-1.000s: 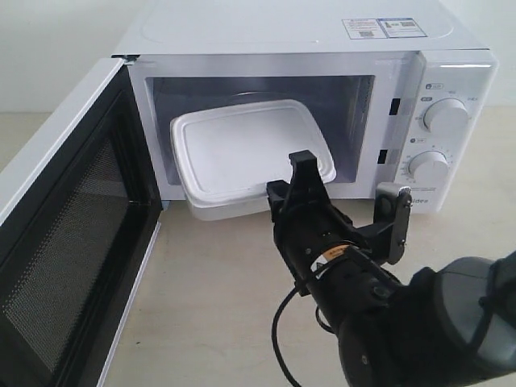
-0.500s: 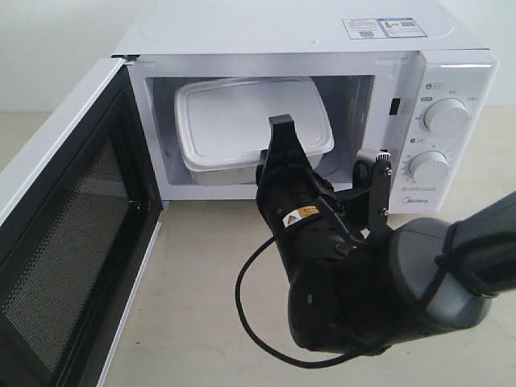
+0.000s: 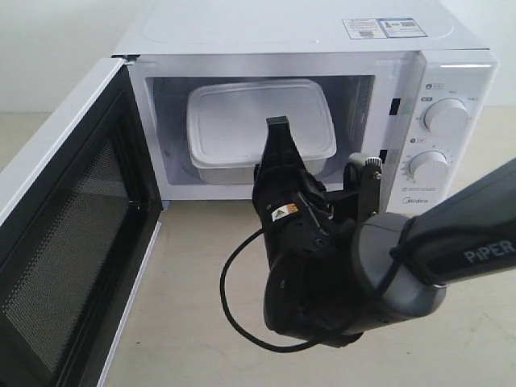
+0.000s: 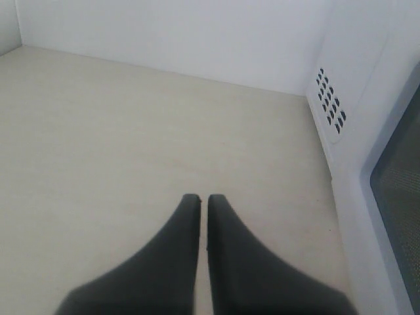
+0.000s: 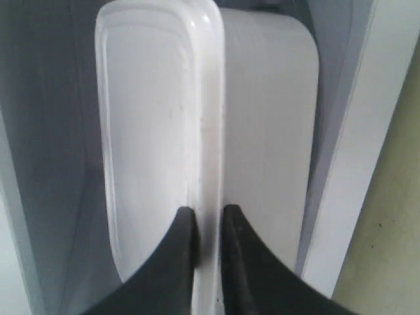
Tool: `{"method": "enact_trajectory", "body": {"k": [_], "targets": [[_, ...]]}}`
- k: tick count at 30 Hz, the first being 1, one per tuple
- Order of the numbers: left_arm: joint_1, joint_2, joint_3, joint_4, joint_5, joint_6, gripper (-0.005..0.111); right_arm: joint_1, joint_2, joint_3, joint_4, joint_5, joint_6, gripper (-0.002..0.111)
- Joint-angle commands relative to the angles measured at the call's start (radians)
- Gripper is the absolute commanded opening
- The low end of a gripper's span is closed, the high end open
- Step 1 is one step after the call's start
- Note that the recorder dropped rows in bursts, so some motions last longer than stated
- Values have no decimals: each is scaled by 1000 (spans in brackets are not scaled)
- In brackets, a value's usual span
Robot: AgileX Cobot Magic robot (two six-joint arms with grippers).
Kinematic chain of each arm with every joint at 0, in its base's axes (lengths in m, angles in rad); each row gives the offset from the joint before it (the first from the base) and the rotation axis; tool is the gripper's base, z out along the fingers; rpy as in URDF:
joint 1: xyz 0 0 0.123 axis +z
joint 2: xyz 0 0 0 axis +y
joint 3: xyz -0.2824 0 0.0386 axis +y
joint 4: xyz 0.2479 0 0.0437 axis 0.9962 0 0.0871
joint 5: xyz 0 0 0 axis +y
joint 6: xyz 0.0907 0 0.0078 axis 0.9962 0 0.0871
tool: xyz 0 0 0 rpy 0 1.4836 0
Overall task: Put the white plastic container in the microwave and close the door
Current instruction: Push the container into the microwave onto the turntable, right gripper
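The white microwave (image 3: 290,32) stands with its door (image 3: 64,242) swung wide open to the left. The white plastic container (image 3: 258,121) is inside the cavity, tilted, its lid facing out. My right gripper (image 3: 278,137) reaches into the opening and is shut on the container's near rim. In the right wrist view the two black fingers (image 5: 209,213) pinch that rim, with the lid (image 5: 151,131) on one side and the box wall on the other. My left gripper (image 4: 198,197) is shut on nothing, hanging over bare tabletop beside the microwave's vented side wall (image 4: 331,108).
Two round knobs (image 3: 446,115) (image 3: 427,165) sit on the right panel. The open door's mesh-lined inner face juts far out on the left. A black cable (image 3: 238,310) loops under my right arm, over the beige tabletop (image 3: 201,274).
My right arm has pushed forward, carrying the container from the cavity's mouth up and deeper inside. The door has not moved.
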Motion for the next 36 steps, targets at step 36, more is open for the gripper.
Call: {"method": "enact_trajectory", "body": {"k": [36], "targets": [[3,-2,3,-8,-3,-4,4,-59,65,-170,113,35,-155,39]]}}
